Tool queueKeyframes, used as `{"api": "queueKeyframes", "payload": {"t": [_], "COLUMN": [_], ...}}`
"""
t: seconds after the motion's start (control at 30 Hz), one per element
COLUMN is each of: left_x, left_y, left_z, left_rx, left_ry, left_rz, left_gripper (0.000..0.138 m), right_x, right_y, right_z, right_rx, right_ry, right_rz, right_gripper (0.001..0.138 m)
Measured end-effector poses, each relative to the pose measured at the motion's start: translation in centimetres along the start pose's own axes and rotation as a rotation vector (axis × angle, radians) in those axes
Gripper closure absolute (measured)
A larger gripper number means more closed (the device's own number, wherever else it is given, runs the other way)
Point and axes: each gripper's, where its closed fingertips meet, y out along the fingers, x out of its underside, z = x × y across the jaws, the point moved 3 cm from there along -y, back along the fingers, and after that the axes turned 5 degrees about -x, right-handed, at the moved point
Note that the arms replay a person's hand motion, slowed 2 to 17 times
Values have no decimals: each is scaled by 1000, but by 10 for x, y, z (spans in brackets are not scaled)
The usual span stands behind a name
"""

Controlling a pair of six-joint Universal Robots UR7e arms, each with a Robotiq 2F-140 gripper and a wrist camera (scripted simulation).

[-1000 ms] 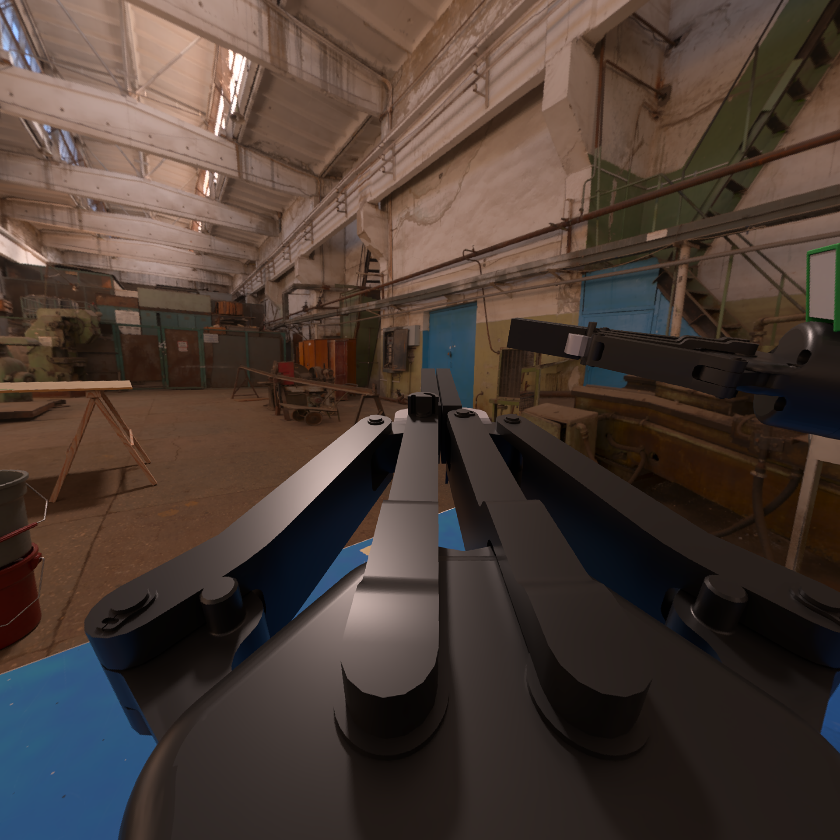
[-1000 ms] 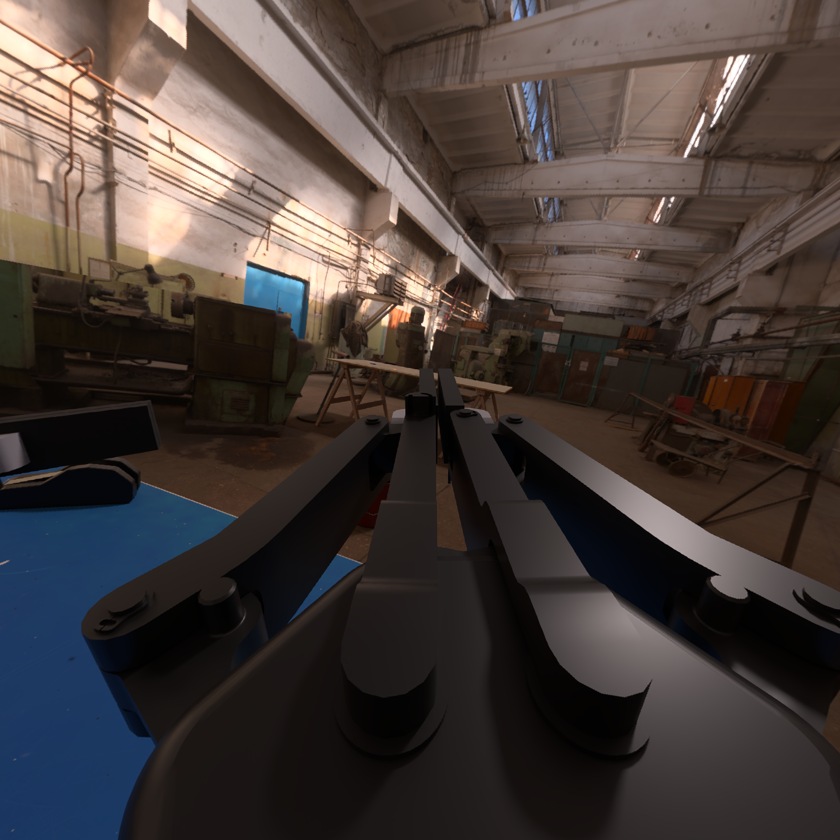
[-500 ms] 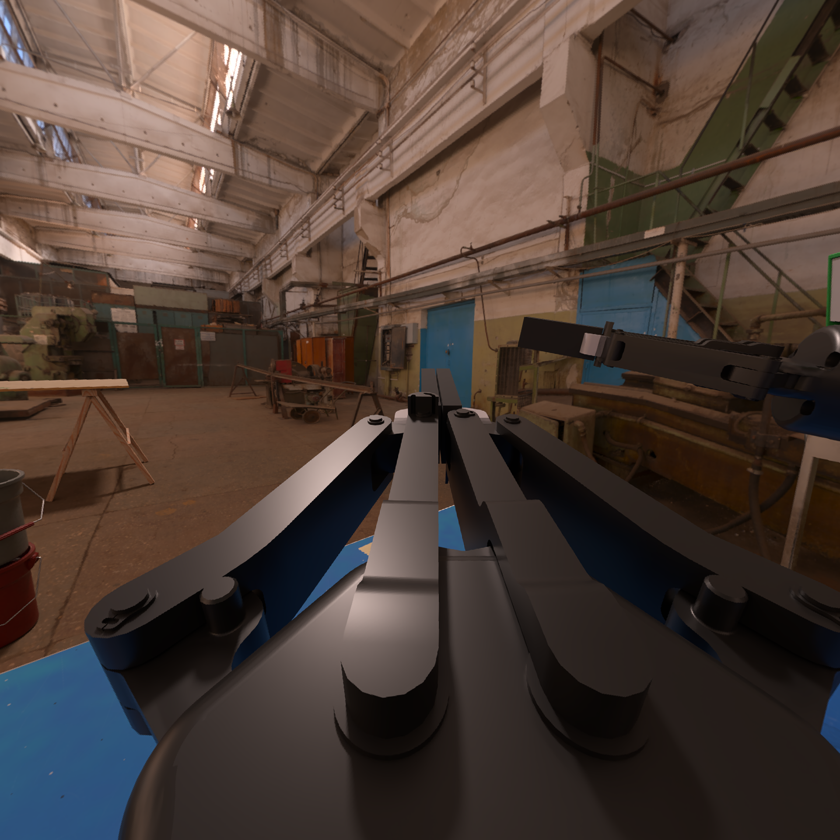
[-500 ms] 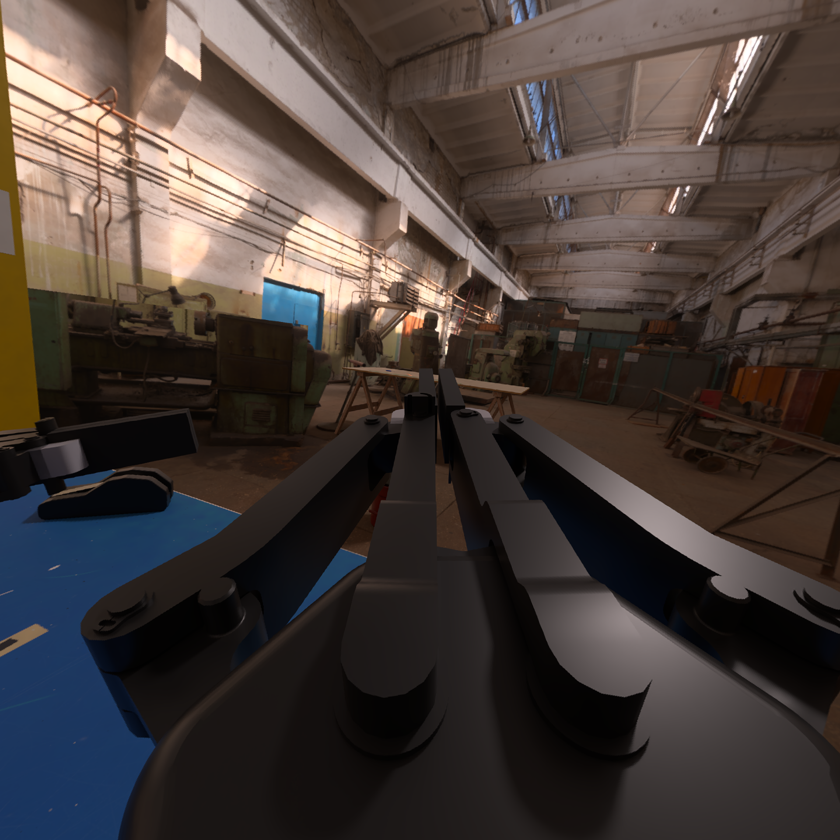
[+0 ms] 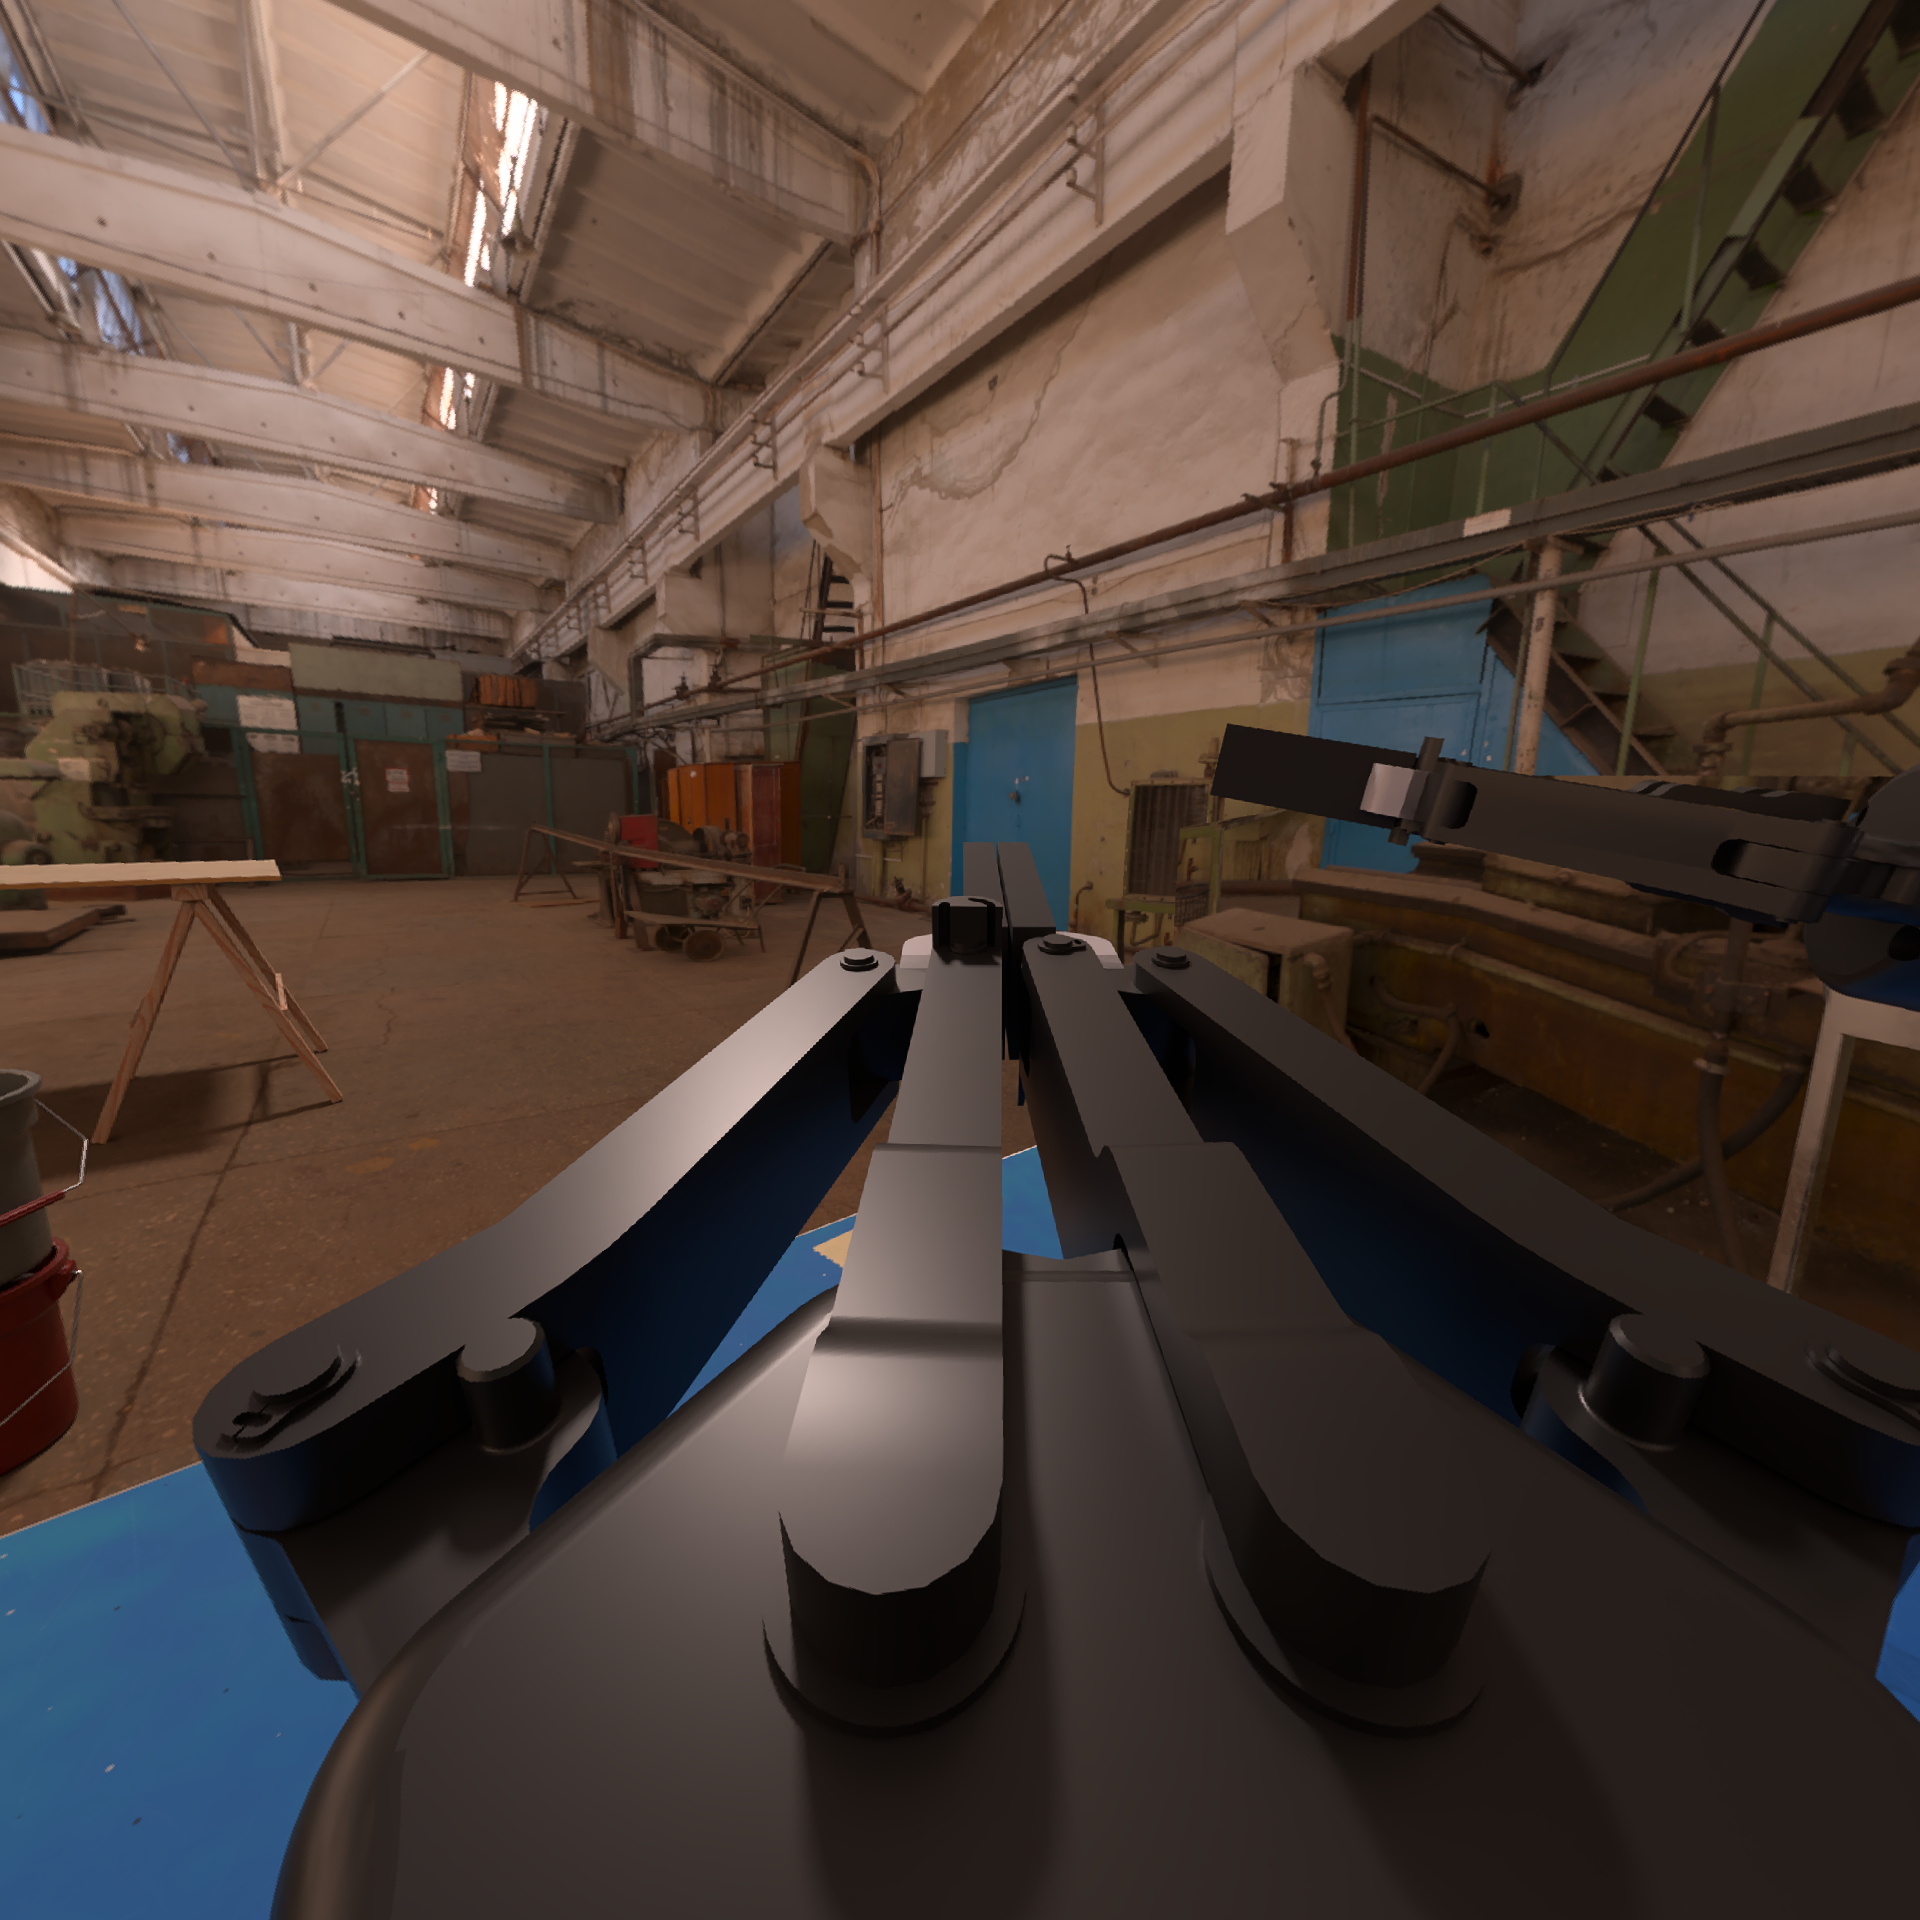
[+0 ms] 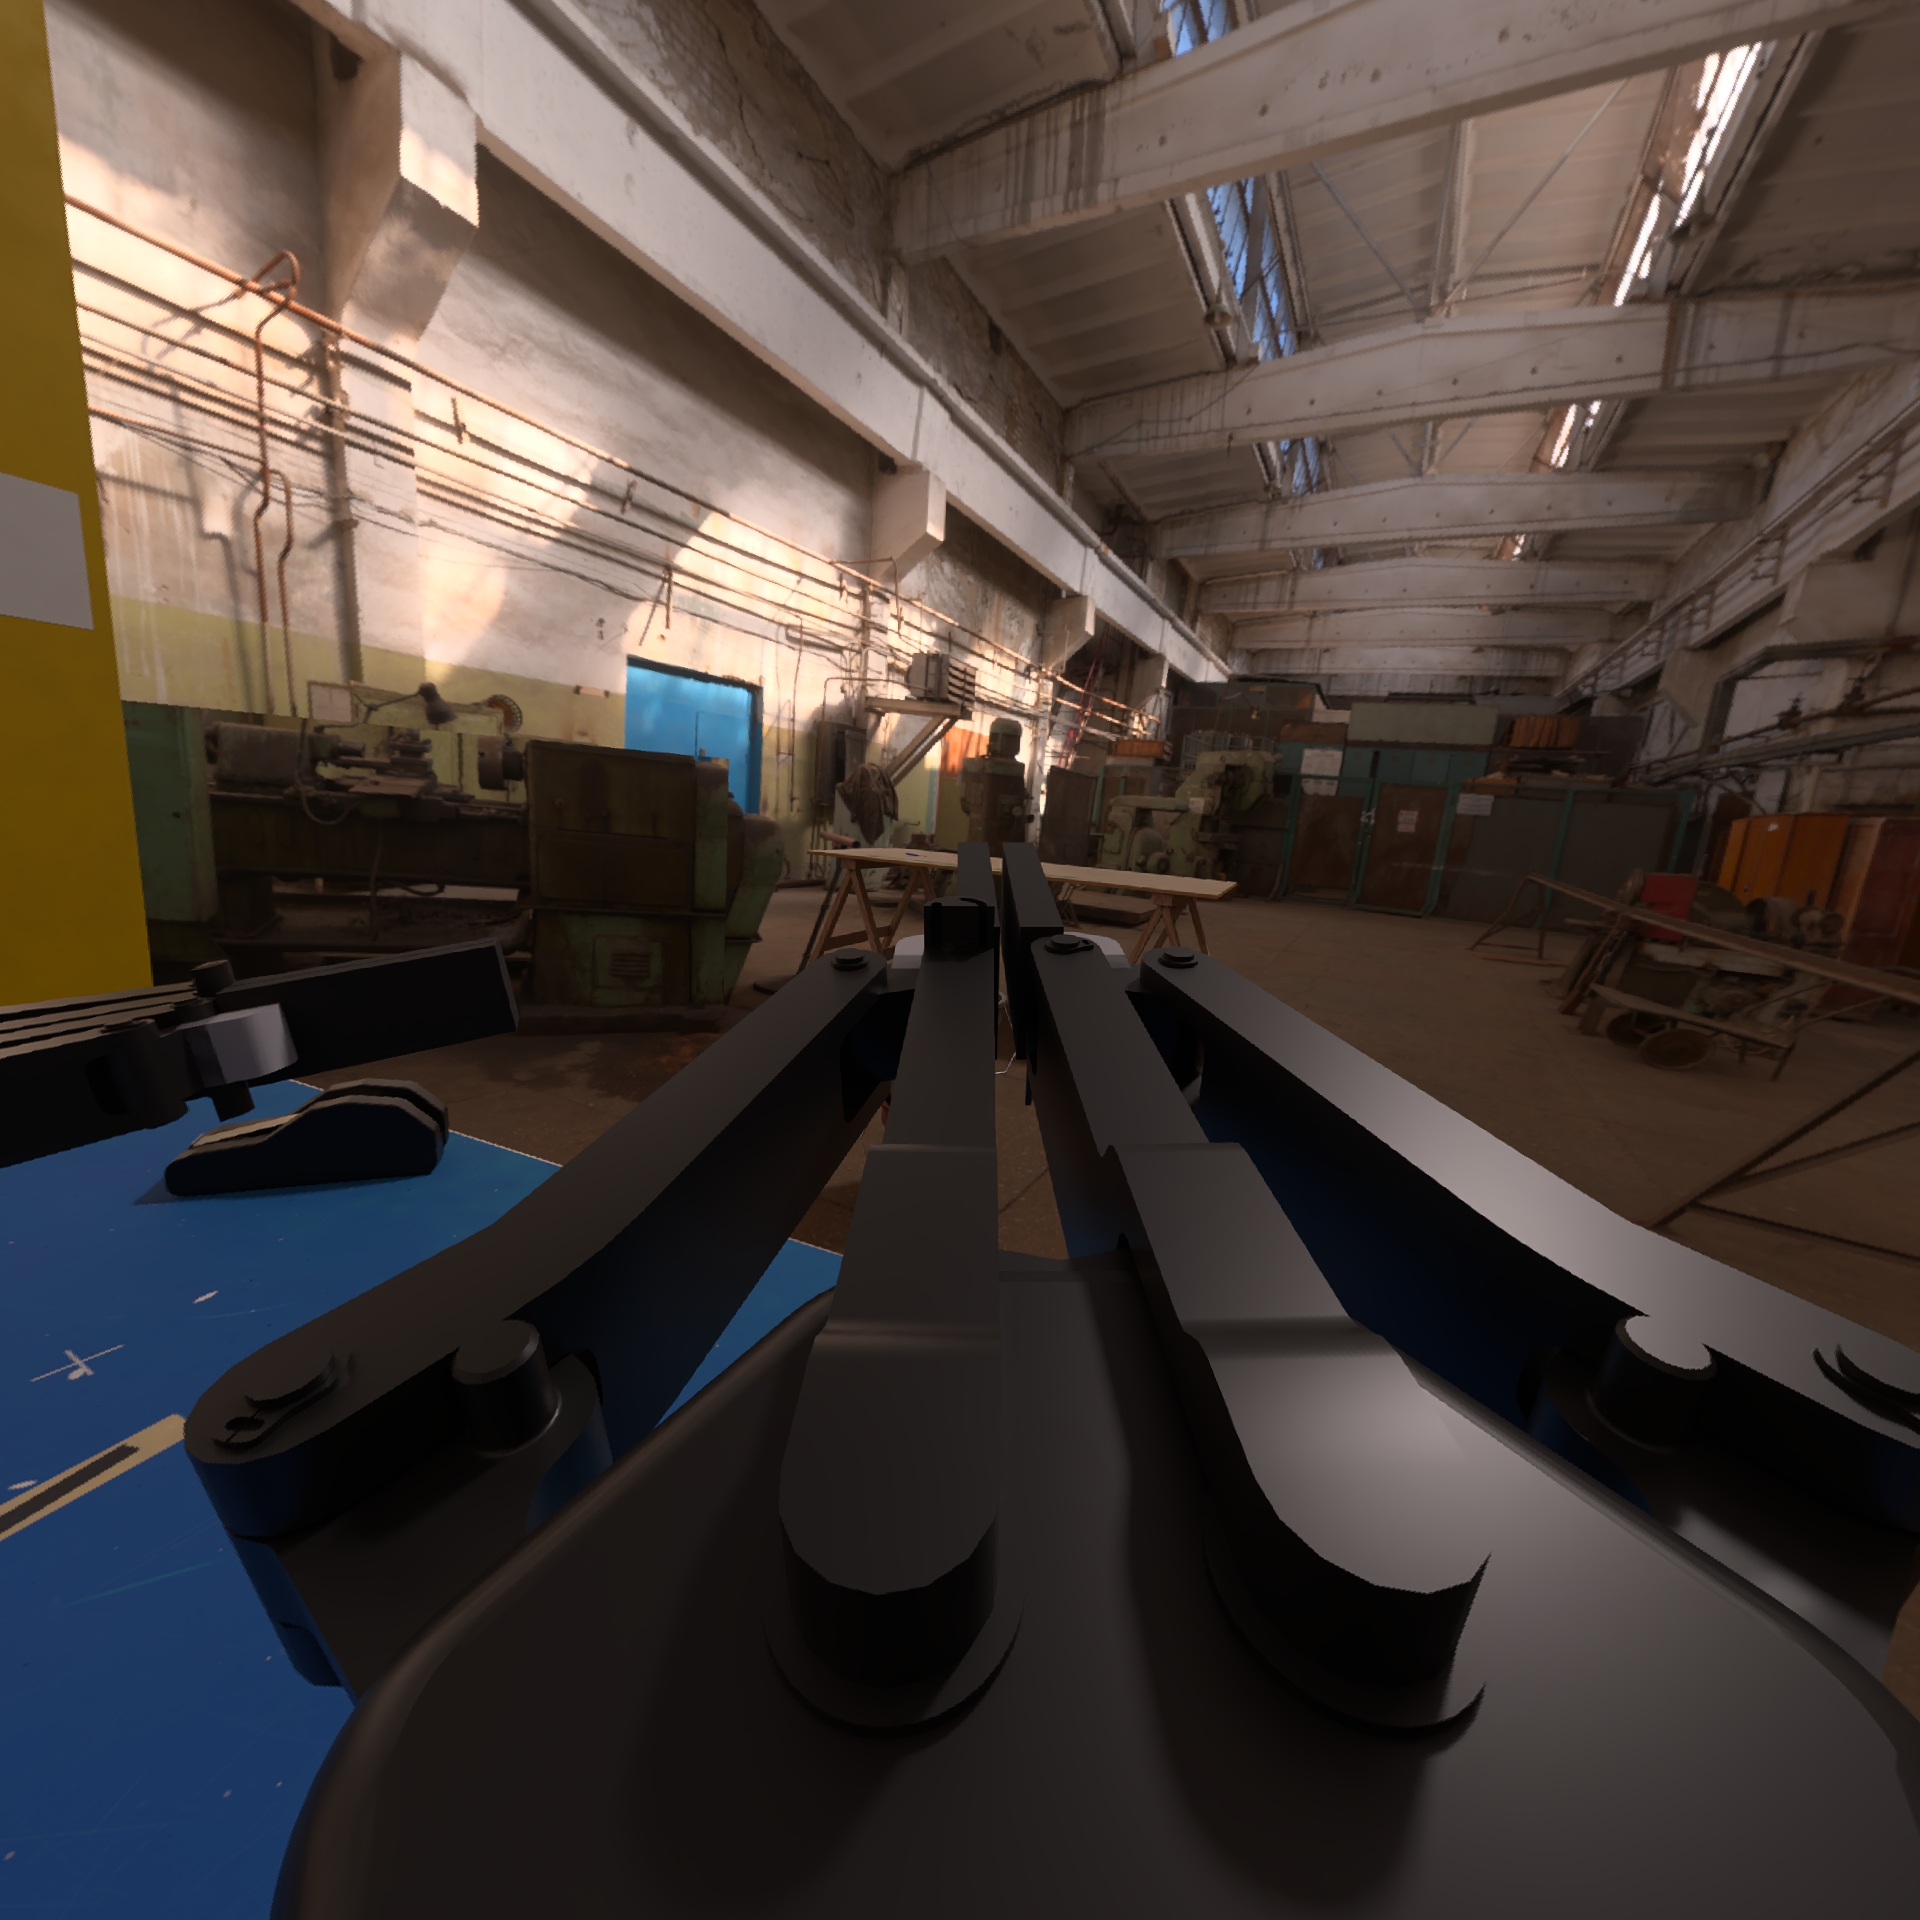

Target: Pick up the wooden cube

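Note:
The wooden cube shows in neither view. My left gripper (image 5: 997, 862) is shut and empty, its two black fingers pressed together and pointing level over the far edge of the blue table (image 5: 114, 1704). My right gripper (image 6: 997, 862) is also shut and empty, pointing out over the blue table's (image 6: 135, 1538) edge. The right gripper shows as a dark bar at the right of the left wrist view (image 5: 1538, 821). The left gripper shows at the left of the right wrist view (image 6: 343, 1003), with a black object with a rounded top on the table below it.
A yellow upright panel (image 6: 52, 499) stands at the left edge of the right wrist view. A thin tan strip (image 6: 83, 1475) lies on the blue table at the lower left. A white post (image 5: 1808, 1132) stands at the right of the left wrist view.
Both wrist cameras have panned. The right gripper has slid rightward in the left wrist view. The left gripper, the yellow panel and the tan strip have come further into the right wrist view. Both grippers stay shut.

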Motion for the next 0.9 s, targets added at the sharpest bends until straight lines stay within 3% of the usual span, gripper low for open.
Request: {"api": "queueKeyframes", "payload": {"t": [0.9], "left_x": [0], "left_y": [0], "left_z": [3], "left_rx": [17], "left_ry": [1], "left_rz": [-12], "left_gripper": [138], "right_x": [6], "right_y": [-25], "right_z": [-15], "right_rx": [-40], "right_ry": [50], "right_rz": [11], "right_gripper": [134]}}
